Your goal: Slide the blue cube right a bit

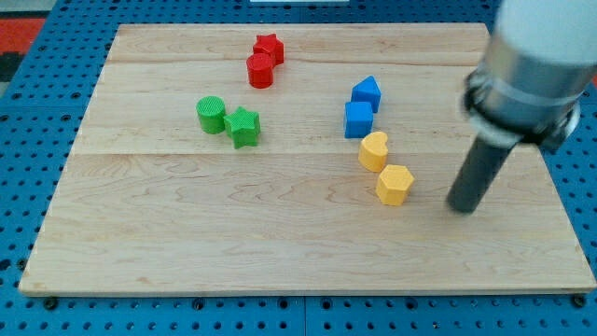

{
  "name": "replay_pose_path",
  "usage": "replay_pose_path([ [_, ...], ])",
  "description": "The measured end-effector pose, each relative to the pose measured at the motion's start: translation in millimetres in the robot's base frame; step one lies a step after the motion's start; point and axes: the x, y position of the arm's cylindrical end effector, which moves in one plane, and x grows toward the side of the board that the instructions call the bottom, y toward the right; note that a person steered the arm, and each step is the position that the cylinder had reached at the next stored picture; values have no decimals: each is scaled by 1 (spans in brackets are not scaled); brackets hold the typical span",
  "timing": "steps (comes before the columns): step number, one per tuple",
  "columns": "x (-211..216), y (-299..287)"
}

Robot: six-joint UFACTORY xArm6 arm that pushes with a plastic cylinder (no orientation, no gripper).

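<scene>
Counting two blocks each: red (263, 60), green (229, 120), blue (362, 106), yellow (384, 168).

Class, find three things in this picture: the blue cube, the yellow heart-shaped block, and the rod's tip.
blue cube (358, 120), camera view, centre of its top face.
yellow heart-shaped block (373, 150), camera view, middle of its top.
my tip (462, 207), camera view, the rod's very end, to the view's right of the yellow blocks.

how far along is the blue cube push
Nothing looks done: the blue cube sits against the other blue block, above the yellow blocks. In hand: my tip stands well to the cube's right, touching nothing. Left: get round to the cube's left side and push it right.
</scene>
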Motion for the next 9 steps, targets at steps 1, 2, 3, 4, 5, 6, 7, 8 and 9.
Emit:
replay_pose_path([
  [1, -94, 3],
  [2, -146, -18],
  [3, -159, -47],
  [4, -162, -59],
  [5, -164, -90],
  [6, -180, -92],
  [7, -191, -125],
  [8, -194, -142],
  [9, -194, -140],
])
